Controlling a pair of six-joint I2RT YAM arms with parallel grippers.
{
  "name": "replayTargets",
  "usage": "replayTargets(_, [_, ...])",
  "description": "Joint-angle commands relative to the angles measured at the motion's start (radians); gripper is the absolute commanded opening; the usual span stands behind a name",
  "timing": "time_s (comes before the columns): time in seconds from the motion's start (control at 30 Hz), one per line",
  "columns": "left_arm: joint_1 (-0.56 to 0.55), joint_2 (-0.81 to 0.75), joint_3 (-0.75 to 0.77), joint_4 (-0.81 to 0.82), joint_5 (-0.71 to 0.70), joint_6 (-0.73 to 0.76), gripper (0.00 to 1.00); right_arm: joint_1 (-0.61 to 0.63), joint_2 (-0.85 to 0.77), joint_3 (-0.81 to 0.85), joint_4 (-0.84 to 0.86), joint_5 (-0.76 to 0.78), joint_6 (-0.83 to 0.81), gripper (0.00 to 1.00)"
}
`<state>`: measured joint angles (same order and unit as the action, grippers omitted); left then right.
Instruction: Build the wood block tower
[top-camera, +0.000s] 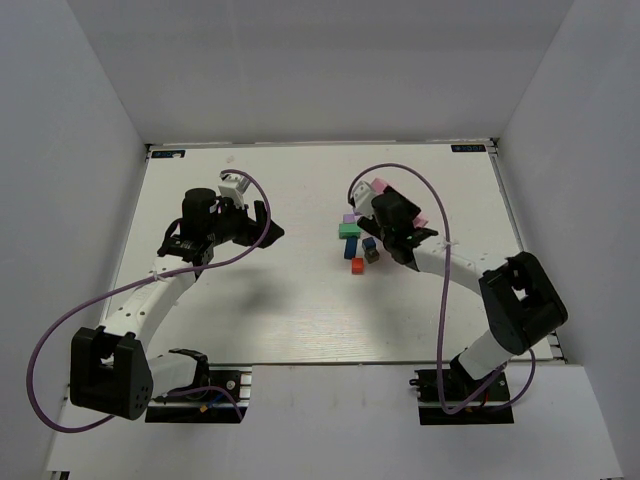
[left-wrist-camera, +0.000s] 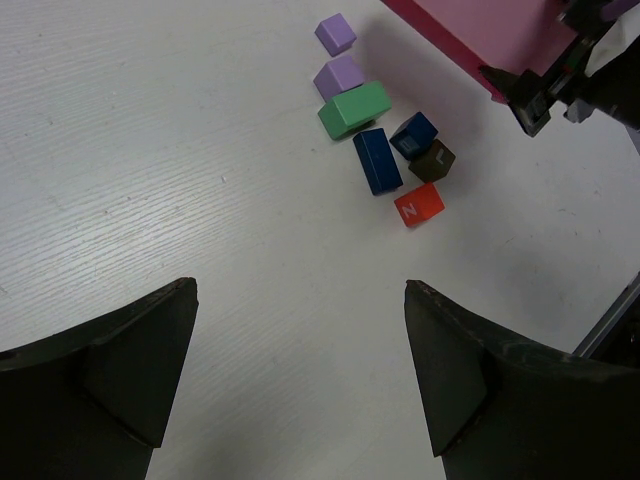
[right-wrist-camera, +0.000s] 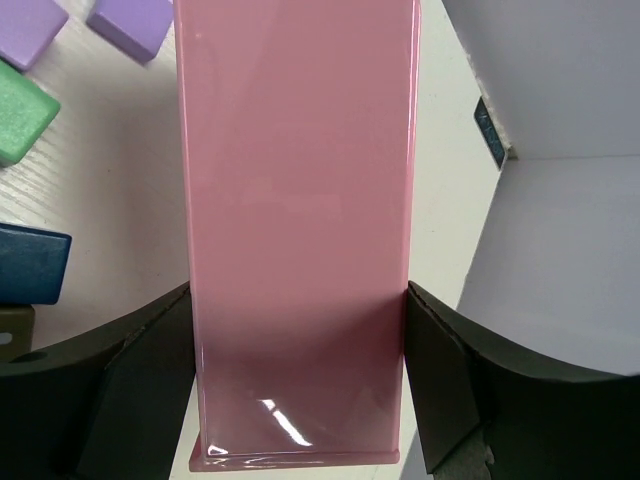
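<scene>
Left hand (left-wrist-camera: 300, 290) is hanging released over the surface (left-wrist-camera: 150, 150), facing lilac, green, blue and grey wood blocks (left-wrist-camera: 352, 108), one red-orange cube (left-wrist-camera: 418, 206) showing a white N-like letter. Right hand (right-wrist-camera: 298, 290) is clasping the pink box (right-wrist-camera: 298, 180) beside them. Overhead, they are lying clustered right of centre.

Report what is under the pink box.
Nothing shows beneath it: the pink box, between the right pincer's fingers, hides whatever is below. Only white table shows along its left side, then a lilac block, a green block and a blue block.
</scene>
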<state>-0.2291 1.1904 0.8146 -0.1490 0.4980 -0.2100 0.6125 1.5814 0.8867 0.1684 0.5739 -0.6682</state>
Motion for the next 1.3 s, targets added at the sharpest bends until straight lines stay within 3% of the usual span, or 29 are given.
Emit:
replayTargets(0.0, [0.001,-0.003,0.015,0.017,0.017,0.008,0.94,-0.051,-0.079,0.084,-0.070,-0.055,0.125,0.00])
replayTargets(0.33, [0.001,-0.022,0.015,0.017,0.036,0.008,0.94,-0.253,-0.144,0.152,-0.274,-0.331,0.294,0.00])
replayTargets(0.43, [0.001,-0.022,0.015,0.026,0.045,0.008,0.94,-0.391,-0.143,0.181,-0.328,-0.442,0.355,0.00])
replayTargets(0.67, [-0.009,-0.031,0.015,0.026,0.045,-0.002,0.94,-0.649,-0.063,0.277,-0.441,-0.742,0.469,0.00])
replayTargets(0.8, [-0.009,-0.031,0.015,0.026,0.054,-0.002,0.94,-0.736,0.009,0.319,-0.498,-0.903,0.507,0.00])
replayTargets(1.03, [-0.009,-0.031,0.015,0.026,0.054,-0.002,0.94,-0.838,0.150,0.405,-0.558,-1.164,0.541,0.00])
replayTargets(1.27, [-0.009,-0.022,0.015,0.026,0.054,-0.002,0.94,-0.884,0.245,0.449,-0.584,-1.292,0.548,0.00])
